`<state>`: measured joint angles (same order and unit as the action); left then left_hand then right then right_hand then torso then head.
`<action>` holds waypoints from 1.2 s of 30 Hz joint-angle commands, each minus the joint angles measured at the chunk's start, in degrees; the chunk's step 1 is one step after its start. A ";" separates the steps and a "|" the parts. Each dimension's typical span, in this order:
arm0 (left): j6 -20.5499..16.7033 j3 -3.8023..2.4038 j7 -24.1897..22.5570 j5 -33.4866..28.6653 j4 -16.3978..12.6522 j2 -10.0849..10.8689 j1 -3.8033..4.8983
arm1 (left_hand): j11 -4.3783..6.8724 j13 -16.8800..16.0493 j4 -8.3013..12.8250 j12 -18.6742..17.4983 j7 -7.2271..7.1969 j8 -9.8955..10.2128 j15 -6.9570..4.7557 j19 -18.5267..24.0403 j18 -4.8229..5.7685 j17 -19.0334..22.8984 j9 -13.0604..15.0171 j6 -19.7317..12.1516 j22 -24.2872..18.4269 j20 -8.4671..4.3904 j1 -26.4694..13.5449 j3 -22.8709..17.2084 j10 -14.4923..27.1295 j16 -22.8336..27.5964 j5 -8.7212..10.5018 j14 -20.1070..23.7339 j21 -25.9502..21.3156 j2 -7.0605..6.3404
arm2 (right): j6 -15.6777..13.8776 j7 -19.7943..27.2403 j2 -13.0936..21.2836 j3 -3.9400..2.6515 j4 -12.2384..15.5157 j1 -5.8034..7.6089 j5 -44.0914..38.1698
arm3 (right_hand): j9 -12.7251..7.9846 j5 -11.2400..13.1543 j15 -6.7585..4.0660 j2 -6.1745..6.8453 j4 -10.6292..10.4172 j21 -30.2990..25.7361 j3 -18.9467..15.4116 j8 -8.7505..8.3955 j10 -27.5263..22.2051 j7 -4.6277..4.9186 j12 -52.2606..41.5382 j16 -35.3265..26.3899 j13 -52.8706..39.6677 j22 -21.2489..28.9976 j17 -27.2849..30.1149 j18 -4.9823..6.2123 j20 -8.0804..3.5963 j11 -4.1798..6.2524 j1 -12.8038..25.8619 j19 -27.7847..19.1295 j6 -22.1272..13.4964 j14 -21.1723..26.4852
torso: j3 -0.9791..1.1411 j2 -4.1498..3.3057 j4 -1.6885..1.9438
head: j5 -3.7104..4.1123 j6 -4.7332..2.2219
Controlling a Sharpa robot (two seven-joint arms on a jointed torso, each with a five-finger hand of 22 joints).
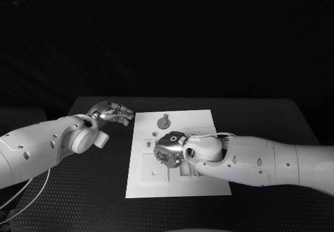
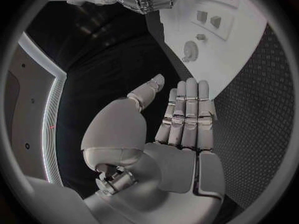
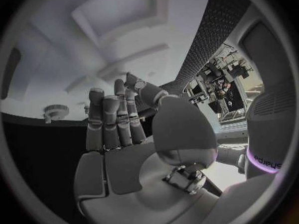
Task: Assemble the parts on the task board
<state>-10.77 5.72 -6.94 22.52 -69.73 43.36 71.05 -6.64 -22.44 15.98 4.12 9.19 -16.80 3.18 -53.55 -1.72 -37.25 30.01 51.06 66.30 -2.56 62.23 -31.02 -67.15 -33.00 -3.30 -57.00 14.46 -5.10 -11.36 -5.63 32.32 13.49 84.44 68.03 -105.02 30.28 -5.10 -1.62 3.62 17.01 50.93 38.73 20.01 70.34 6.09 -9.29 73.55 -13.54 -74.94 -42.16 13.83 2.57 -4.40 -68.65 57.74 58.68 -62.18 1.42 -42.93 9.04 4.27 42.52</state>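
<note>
The right robot hand (image 1: 169, 151) hangs low over the middle of the task board (image 1: 201, 186), fingers curled and close together with nothing in them, as the right wrist view shows. The left robot hand (image 1: 113, 112) is off the board's far left corner, over bare table (image 1: 264, 116), released and flat.

The round toothed part (image 1: 163, 123) lies on the board just beyond the right robot hand, between the two hands. The smaller parts (image 2: 209, 20) sit in a recessed tray beside that hand.

The risk, as I judge it: the right robot hand covers much of the board from above, so a reach made from here could knock a small part out of its seat or push the light plate across the table. The table is black with a fine woven texture, which should give some grip; the room beyond is dark.
</note>
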 commanded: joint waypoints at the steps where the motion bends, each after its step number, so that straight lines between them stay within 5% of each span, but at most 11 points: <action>1: 0.26 -0.04 -0.39 -0.32 -0.19 -0.04 0.06 | 0.14 0.08 -0.07 0.02 0.31 -0.13 0.37 0.13 -0.53 -0.10 -0.02 -0.03 0.10 0.37 -0.08 0.31 0.25 0.28 -0.05 0.05 -0.27 -0.29 | 1.05 0.34 -0.18 0.05 -0.15 -0.15 -1.18 | 0.12 -0.37 -0.29 -0.38 -0.15 -0.36 0.13 0.18 0.32 0.21 0.28 -0.21 -0.10 -0.68 -0.05 1.17 -0.36 0.02 0.07 -0.21 0.18 -0.17 | -0.02 0.00 -0.02 | -0.07 0.08; 30: 0.36 -0.04 -0.31 -0.32 -0.23 0.10 0.07 | 0.14 0.13 -0.08 0.02 0.32 -0.14 0.38 0.12 -0.55 -0.33 -0.03 -0.02 0.18 0.39 -0.10 0.31 0.24 0.43 -0.05 0.01 -0.34 -0.29 | 2.68 0.59 -0.98 0.55 -0.57 -0.67 -0.47 | 0.13 -0.36 -0.14 -0.36 -0.18 -0.52 0.01 -0.11 -0.02 0.42 0.77 -0.27 -0.04 -0.69 -0.13 1.17 -0.31 -0.16 0.35 -0.26 -0.30 -0.10 | -0.01 0.02 -0.04 | -0.04 0.28; 36: 0.41 -0.04 -0.23 -0.32 -0.23 0.18 0.07 | 0.13 0.13 -0.09 0.02 0.32 -0.13 0.38 0.11 -0.55 -0.37 -0.03 -0.02 0.19 0.39 -0.12 0.32 0.25 0.46 -0.05 0.00 -0.35 -0.30 | 1.33 -0.24 -0.50 0.57 -1.28 -0.66 0.72 | -0.38 -0.36 0.77 1.49 -0.53 -0.67 -0.88 -1.46 -2.00 1.35 2.32 -0.15 0.45 -0.81 -0.42 1.17 0.09 -1.08 2.75 -0.40 -2.35 0.28 | -0.02 0.01 -0.07 | -0.02 0.25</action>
<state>-10.74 5.73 -6.88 22.52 -69.81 43.56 71.05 -6.64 -22.39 15.98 4.12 9.19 -16.80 3.18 -53.55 -1.72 -37.56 30.01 51.06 66.44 -2.56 62.23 -31.02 -67.15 -32.78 -3.30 -57.01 14.46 -5.09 -10.53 -5.63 31.59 13.88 83.55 67.58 -105.12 30.30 -5.10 -1.19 5.05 16.51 50.46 38.09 18.79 68.70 7.67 -7.20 73.56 -13.20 -74.94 -42.54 13.92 2.59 -5.40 -66.26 57.72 56.83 -61.74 1.41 -42.91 9.00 4.25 42.79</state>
